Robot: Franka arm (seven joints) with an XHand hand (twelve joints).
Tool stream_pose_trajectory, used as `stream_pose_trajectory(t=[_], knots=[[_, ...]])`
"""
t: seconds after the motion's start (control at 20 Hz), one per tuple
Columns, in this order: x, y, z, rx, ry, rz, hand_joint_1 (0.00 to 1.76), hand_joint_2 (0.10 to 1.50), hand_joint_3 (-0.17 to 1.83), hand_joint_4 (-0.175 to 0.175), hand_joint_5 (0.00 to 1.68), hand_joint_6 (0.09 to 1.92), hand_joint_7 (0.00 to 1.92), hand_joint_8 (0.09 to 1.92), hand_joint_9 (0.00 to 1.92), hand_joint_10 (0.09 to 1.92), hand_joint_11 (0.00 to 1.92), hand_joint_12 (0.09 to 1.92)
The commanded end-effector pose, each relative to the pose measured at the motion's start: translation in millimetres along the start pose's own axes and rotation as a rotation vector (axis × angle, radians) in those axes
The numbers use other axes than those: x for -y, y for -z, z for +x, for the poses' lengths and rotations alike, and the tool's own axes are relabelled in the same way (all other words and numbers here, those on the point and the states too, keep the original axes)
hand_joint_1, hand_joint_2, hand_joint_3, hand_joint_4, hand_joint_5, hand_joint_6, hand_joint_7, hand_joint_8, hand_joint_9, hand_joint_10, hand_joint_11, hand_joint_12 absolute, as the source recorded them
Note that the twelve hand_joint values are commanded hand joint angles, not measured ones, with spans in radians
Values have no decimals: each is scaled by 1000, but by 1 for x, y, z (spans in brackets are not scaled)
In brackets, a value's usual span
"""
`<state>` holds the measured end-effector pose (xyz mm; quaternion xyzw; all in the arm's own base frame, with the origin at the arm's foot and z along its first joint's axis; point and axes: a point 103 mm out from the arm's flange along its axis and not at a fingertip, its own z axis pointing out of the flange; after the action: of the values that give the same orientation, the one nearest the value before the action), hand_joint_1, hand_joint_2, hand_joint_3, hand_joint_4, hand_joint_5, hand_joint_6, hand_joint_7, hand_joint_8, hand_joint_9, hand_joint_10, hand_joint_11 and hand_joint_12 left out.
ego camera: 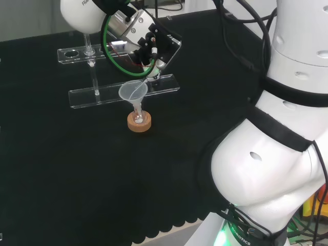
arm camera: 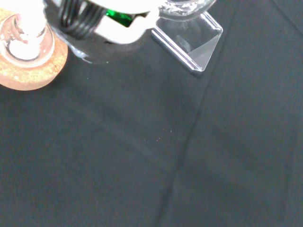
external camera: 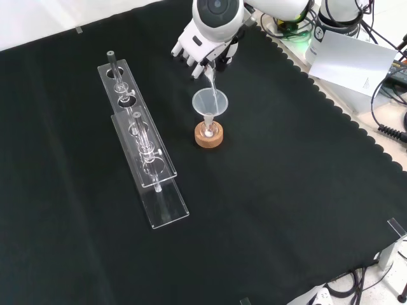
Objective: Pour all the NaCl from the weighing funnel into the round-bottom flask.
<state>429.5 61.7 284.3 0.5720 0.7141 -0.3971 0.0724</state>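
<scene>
A small round-bottom flask (ego camera: 137, 117) (external camera: 208, 129) sits on a cork ring (ego camera: 139, 124) (external camera: 208, 137) near the middle of the cloth. A clear plastic funnel (ego camera: 133, 91) (external camera: 210, 101) stands in its neck. Just above the funnel's rim, the hand (ego camera: 149, 42) (external camera: 205, 46) has its fingers curled round a clear weighing funnel (external camera: 212, 79), tilted so its narrow end points down into the funnel. White matter shows in the flask's bottom (arm camera: 24, 43) above the cork ring (arm camera: 29, 72) in the wrist view. I cannot make out what the weighing funnel holds.
A long clear acrylic rack (ego camera: 123, 90) (external camera: 144, 147) with glass tubes stands just beyond the flask in the head view, to its left in the front view; its corner (arm camera: 195, 46) is close to the hand. The scalloped cloth edge (external camera: 331, 108), papers and cables lie at the front view's right.
</scene>
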Motion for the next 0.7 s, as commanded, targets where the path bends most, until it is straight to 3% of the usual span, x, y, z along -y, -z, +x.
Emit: stream_pose_trajectory(t=[0.05,0.2,0.7], knots=[[-1,-2,-3,5,6,4,1071,748,651,175,1081,995,1131,695,1133,402,735,1124],[-3,-3,-3,23,25,-1,1071,748,652,175,1081,996,1130,694,1133,403,736,1123],[-1,6,3,50,4,8,1071,747,653,175,1081,997,1126,693,1133,403,739,1121]])
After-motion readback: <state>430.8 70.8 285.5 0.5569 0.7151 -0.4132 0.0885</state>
